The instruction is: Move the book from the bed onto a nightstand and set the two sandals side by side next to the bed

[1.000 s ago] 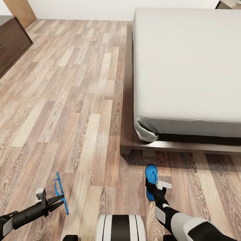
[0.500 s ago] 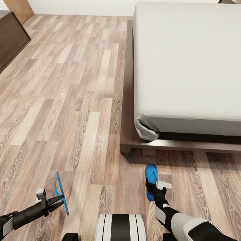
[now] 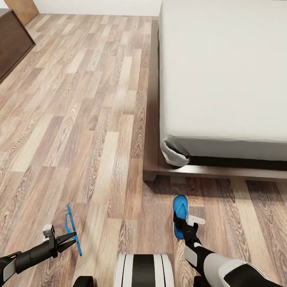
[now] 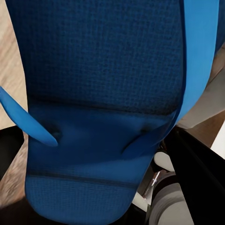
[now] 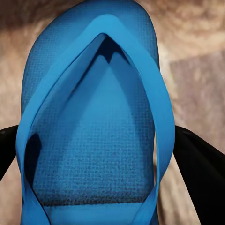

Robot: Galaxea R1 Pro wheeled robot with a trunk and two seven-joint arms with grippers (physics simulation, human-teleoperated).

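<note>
- Nearest, at the bottom of the head view, sits the robot's white and black trunk top [image 3: 143, 271], with an arm reaching forward on each side
- The left hand [image 3: 71, 238] is clamped on one blue sandal [image 3: 73, 229], which is held on edge above the floor, its thin sole seen nearly side-on; in the left wrist view the left sandal's [image 4: 108, 93] textured sole and straps lie close against the camera, with a dark finger [image 4: 199, 173] at its side
- The right hand [image 3: 182, 224] grips the other sandal [image 3: 180, 210], held flat with its strap side up and its toe end pointing toward the bed; in the right wrist view this second sandal [image 5: 93, 140] shows its V-shaped strap, with a dark finger [image 5: 197, 164] at each side of the sole
- Both sandals are off the floor, in front of the foot of the bed and well apart from each other
- Past the hands stretches the light wood-plank floor [image 3: 79, 119]
- The bed [image 3: 223, 71] fills the right side, its pale mattress on a dark brown frame [image 3: 151, 119], one mattress corner rumpled over the near left corner
- At the far left edge stands a piece of dark brown wooden furniture [image 3: 12, 44], and behind it a brown door [image 3: 22, 8] against the white wall
</note>
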